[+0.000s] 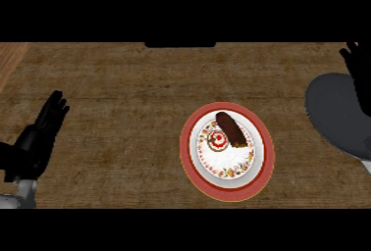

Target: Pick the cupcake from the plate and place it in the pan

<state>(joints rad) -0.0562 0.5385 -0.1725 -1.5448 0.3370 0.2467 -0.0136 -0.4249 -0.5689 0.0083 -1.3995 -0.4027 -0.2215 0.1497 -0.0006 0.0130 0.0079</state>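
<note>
A cupcake with a dark brown side and a red-and-white swirl lies on the upper part of a white patterned plate with a red rim, set in the middle of the counter. A grey pan sits at the right edge, only partly in view. My right hand shows at the upper right, over the pan's far side, fingers straight and holding nothing. My left hand rests open at the far left, fingers pointing up, well away from the plate.
The wooden counter stretches between my left hand and the plate. A pale handle leaves the pan at the lower right. A dark slot sits at the counter's far edge.
</note>
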